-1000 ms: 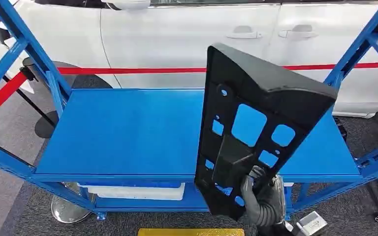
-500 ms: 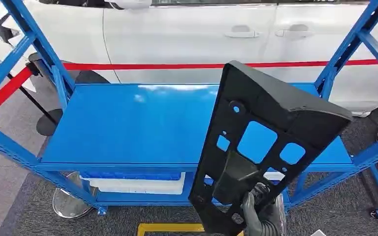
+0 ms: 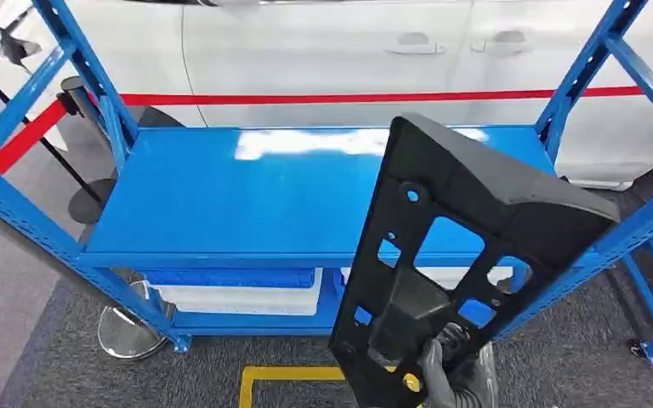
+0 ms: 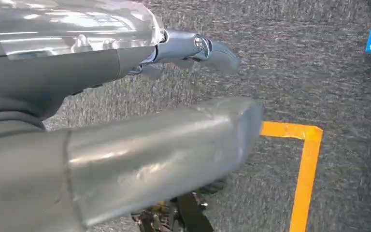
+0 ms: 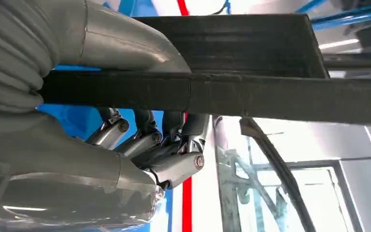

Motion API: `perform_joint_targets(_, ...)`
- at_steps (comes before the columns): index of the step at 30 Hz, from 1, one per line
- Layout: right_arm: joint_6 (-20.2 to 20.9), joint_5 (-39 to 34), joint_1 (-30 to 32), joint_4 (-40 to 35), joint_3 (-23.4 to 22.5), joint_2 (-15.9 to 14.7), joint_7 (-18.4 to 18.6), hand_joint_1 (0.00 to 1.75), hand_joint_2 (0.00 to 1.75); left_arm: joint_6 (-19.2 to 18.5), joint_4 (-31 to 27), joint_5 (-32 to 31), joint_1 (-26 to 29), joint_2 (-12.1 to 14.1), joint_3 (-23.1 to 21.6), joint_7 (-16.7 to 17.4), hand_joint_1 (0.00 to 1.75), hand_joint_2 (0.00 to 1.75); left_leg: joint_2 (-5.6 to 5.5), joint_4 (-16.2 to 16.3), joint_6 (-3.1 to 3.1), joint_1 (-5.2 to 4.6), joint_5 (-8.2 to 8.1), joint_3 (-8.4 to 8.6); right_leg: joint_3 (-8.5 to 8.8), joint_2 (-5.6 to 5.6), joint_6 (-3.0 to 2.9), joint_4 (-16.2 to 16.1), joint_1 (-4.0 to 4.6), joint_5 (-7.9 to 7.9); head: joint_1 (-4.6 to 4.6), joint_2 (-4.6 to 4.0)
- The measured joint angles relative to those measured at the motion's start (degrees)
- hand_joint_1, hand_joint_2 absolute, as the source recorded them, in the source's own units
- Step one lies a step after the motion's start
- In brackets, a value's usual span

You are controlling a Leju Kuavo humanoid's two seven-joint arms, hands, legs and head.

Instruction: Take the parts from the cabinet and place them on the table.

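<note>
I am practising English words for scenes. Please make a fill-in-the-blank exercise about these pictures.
1. The right hand grips a flat ____ plastic panel with cut-out holes.
2. The blue metal shelf has a ____ car behind it.
3. A ____ line marks the grey carpet.

Missing words: black; white; yellow

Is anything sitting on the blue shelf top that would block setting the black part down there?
Nothing visible does. The right hand grips the black part by its lower end, upright in front of the blue shelf top, whose visible surface is bare. The stretch behind the part is hidden.
</note>
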Motion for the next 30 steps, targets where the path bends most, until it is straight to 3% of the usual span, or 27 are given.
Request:
perform_joint_targets(1,0.0,0.0,0.0,0.0,0.0,0.1,0.0,1.75,1.75,-0.1,0.0,-0.1,0.2,0.1,0.1,0.1,0.00,0.00,-0.06,-0.1,-0.52,-0.15,0.52,-0.22,-0.39,-0.06,-0.67,-0.4,-0.23,0.71,-0.04,0.00)
perform_joint_targets(2,0.0,0.1,0.0,0.0,0.0,0.2,0.0,1.75,1.75,-0.1,0.0,-0.5,0.2,0.2,0.3,0.1,0.00,0.00,-0.34,0.6,-0.68,0.26,-0.33,-0.83,-1.13,-0.44,-1.25,-0.6,-0.57,1.50,0.24,0.00)
perform_joint_targets(3,0.0,0.1,0.0,0.0,-0.1,0.2,0.0,1.75,1.75,-0.2,0.0,-0.7,0.2,0.2,0.5,0.2,0.00,0.00,-0.36,2.3,-0.93,0.19,-3.53,-1.73,-2.04,-0.41,-1.80,-0.7,-0.50,2.19,-0.04,0.00)
perform_joint_targets(5,0.0,0.2,0.0,-0.1,-0.1,0.4,0.0,1.75,1.75,-0.4,0.0,-1.0,0.2,0.3,0.8,0.2,0.00,0.00,-0.37,10.1,-1.32,0.23,-10.76,-3.60,-3.68,-0.48,-2.11,-0.7,-0.37,3.56,-0.37,0.00)
perform_joint_targets(6,0.0,0.2,0.0,-0.1,-0.1,0.5,0.0,1.75,1.75,-0.4,0.0,-1.0,0.2,0.3,0.9,0.2,0.00,0.00,-0.36,14.0,-1.46,0.23,-12.78,-4.21,-4.54,-0.54,-2.13,-0.6,-0.26,4.23,-0.39,0.00)
perform_joint_targets(7,0.0,0.2,0.1,-0.1,-0.1,0.5,0.0,1.75,1.75,-0.4,0.0,-1.0,0.1,0.3,0.9,0.2,0.00,0.00,-0.36,16.6,-1.53,0.23,-13.12,-4.22,-5.45,-0.56,-2.10,-0.5,-0.18,4.88,-0.39,0.00)
perform_joint_targets(8,0.0,0.3,0.1,-0.1,-0.1,0.5,0.0,1.75,1.75,-0.5,0.0,-1.0,0.1,0.3,0.9,0.2,0.00,0.00,-0.36,17.1,-1.51,0.23,-11.70,-3.18,-6.38,-0.63,-2.09,-0.4,-0.12,5.52,-0.39,0.00)
perform_joint_targets(9,0.0,0.3,0.1,-0.1,-0.1,0.5,0.0,1.75,1.75,-0.5,0.0,-1.0,0.1,0.4,0.9,0.2,0.00,0.00,-0.36,15.3,-1.43,0.23,-9.33,-1.08,-7.28,-0.67,-2.02,-0.3,-0.09,6.11,-0.39,0.00)
perform_joint_targets(10,0.0,0.3,0.1,-0.1,-0.1,0.5,0.0,1.75,1.75,-0.5,0.0,-1.0,0.1,0.4,1.0,0.2,0.00,0.00,-0.36,11.8,-1.28,0.22,-7.12,1.91,-8.13,-0.67,-1.88,-0.1,-0.07,6.73,-0.39,0.00)
perform_joint_targets(11,0.0,0.3,0.1,-0.1,-0.1,0.5,0.0,1.75,1.75,-0.5,0.0,-1.0,0.0,0.5,1.0,0.2,0.00,0.00,-0.37,6.9,-0.95,0.20,-6.26,5.65,-8.85,-0.64,-1.70,0.0,-0.03,7.33,-0.41,0.00)
perform_joint_targets(12,0.0,0.3,0.1,-0.1,-0.1,0.5,0.0,1.75,1.75,-0.5,-0.1,-1.0,-0.1,0.6,1.0,0.2,0.00,0.00,-0.42,1.8,-0.49,0.08,-7.52,9.63,-9.16,-0.66,-1.45,0.3,0.04,7.77,-0.46,0.00)
perform_joint_targets(13,0.0,0.4,0.1,-0.2,-0.1,0.5,0.0,1.75,1.75,-0.6,-0.3,-1.2,-0.3,0.7,1.0,0.2,0.00,0.00,-0.42,-3.1,-0.26,-0.26,-8.79,12.20,-9.46,-0.67,-1.07,0.6,0.24,8.12,-0.48,0.00)
perform_joint_targets(14,0.1,0.4,0.1,-0.2,-0.1,0.6,0.0,1.75,1.75,-0.7,-0.3,-1.5,-0.4,0.7,1.0,0.2,0.00,0.00,-0.41,-3.4,0.01,-0.35,-9.26,12.04,-9.52,-0.89,-0.71,0.5,0.20,8.83,-0.31,0.00)
perform_joint_targets(16,0.4,0.5,0.1,-0.2,-0.1,0.6,0.0,1.75,1.75,-0.8,-0.3,-2.1,-0.2,0.7,1.2,0.3,0.00,0.00,-0.41,-3.2,0.75,-0.71,-8.34,11.43,-9.49,-0.97,-0.01,0.0,-0.05,10.15,-0.35,0.00)
perform_joint_targets(17,0.4,0.5,0.1,-0.2,-0.1,0.6,0.0,1.75,1.75,-0.9,-0.2,-2.4,0.0,0.7,1.4,0.4,0.00,0.00,-0.10,-3.9,1.26,0.01,-7.19,10.93,-9.91,-0.61,0.35,0.1,0.10,10.11,-0.33,0.00)
perform_joint_targets(18,0.4,0.5,0.3,-0.2,-0.1,0.6,0.0,1.75,1.75,-0.9,-0.3,-2.9,-0.1,0.7,1.5,0.5,0.00,0.00,0.15,-3.8,1.57,-0.06,-6.44,10.07,-10.60,-0.24,0.66,1.2,-0.06,7.52,-0.30,0.00)
perform_joint_targets(19,0.5,0.5,0.3,-0.2,-0.1,0.6,0.0,1.75,1.75,-1.0,-0.3,-3.1,-0.1,0.7,1.7,0.6,0.00,0.00,0.28,-3.7,2.16,-0.07,-5.82,9.11,-11.44,-0.18,0.83,4.2,-0.10,3.32,0.07,0.00)
perform_joint_targets(20,0.5,0.5,0.3,-0.2,-0.1,0.6,0.0,1.75,1.75,-1.0,-0.3,-3.5,-0.1,0.7,2.0,0.6,0.00,0.00,0.33,-3.6,2.17,-0.11,-5.14,8.20,-12.21,-0.17,1.03,8.1,-0.14,-0.38,0.17,0.00)
perform_joint_targets(21,0.5,0.5,0.4,-0.2,-0.1,0.6,0.0,1.75,1.75,-1.0,-0.3,-3.8,-0.1,0.7,2.3,0.6,0.00,0.00,0.36,-3.5,2.24,-0.18,-4.42,7.24,-12.88,-0.19,1.20,12.4,-0.18,-3.10,0.13,0.00)
perform_joint_targets(22,0.5,0.5,0.4,-0.2,-0.1,0.6,0.0,1.75,1.75,-1.2,-0.3,-4.2,-0.1,0.7,2.4,0.8,0.00,0.00,0.41,-3.3,2.21,-0.21,-3.71,6.16,-13.24,-0.19,1.32,16.0,-0.23,-3.76,0.18,0.00)
perform_joint_targets(23,0.5,0.5,0.4,-0.2,-0.1,0.6,0.0,1.75,1.75,-1.2,-0.3,-4.4,-0.1,0.7,2.6,0.9,0.00,0.00,0.42,-2.9,2.09,-0.21,-3.09,5.14,-12.82,-0.19,1.38,17.6,-0.31,-2.40,0.13,0.00)
perform_joint_targets(24,0.6,0.5,0.4,-0.2,-0.1,0.6,0.0,1.75,1.75,-1.3,-0.3,-4.7,-0.1,0.7,2.7,0.9,0.00,0.00,0.45,-2.4,1.97,-0.21,-2.59,3.97,-11.41,-0.20,1.35,17.0,-0.41,-0.22,0.15,-0.02)
perform_joint_targets(25,0.6,0.5,0.4,-0.2,-0.1,0.6,0.0,1.75,1.75,-1.4,-0.3,-4.8,-0.1,0.7,2.9,0.9,0.00,0.00,0.44,-1.9,1.78,-0.21,-2.12,2.77,-8.81,-0.20,1.24,14.3,-0.47,1.99,0.11,0.00)
perform_joint_targets(26,0.6,0.5,0.4,-0.2,-0.1,0.6,0.0,1.75,1.75,-1.4,-0.3,-4.8,-0.1,0.7,3.0,0.9,0.00,0.00,0.42,-1.3,1.62,-0.19,-1.73,1.75,-5.32,-0.20,1.03,9.9,-0.48,2.88,0.13,0.00)
perform_joint_targets(27,0.6,0.5,0.4,-0.2,-0.1,0.6,0.0,1.75,1.75,-1.4,-0.3,-4.9,-0.2,0.7,3.2,0.9,0.00,0.00,0.37,-0.6,1.32,-0.18,-1.43,1.09,-0.83,-0.17,0.69,4.1,-0.46,1.44,0.13,0.00)
perform_joint_targets(28,0.7,0.5,0.4,-0.5,-0.1,0.6,0.0,1.75,1.75,-1.4,-0.3,-4.9,-0.2,0.7,3.3,1.0,0.00,0.00,0.24,0.0,1.04,-0.49,-1.19,0.51,1.72,-0.17,0.40,-0.4,-0.09,-0.53,0.18,0.00)
perform_joint_targets(30,0.7,0.6,0.4,-0.7,-0.2,0.6,0.0,1.75,1.75,-1.5,-0.3,-4.9,-0.1,0.7,3.5,1.0,0.00,0.00,0.27,-0.1,0.31,-0.36,-0.22,0.18,1.18,-0.15,-0.24,-0.6,0.13,-0.54,0.05,0.00)
